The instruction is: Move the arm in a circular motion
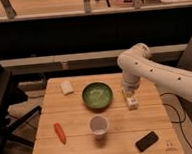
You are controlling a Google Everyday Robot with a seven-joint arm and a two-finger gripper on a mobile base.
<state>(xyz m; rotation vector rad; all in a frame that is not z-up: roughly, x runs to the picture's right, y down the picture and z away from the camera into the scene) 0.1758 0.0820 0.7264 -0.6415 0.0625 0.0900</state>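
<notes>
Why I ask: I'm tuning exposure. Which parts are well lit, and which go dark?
Camera view: the wooden table is evenly lit, without harsh glare; the white arm and its gripper, over the table's right side beside the green bowl, stand out brightly; the space behind the table is nearly black; the chair at left is a silhouette.

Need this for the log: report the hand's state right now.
Hand: shut, nothing seen held; it sits at the tip of the arm, over the small white bottle, right of the green bowl.
</notes>
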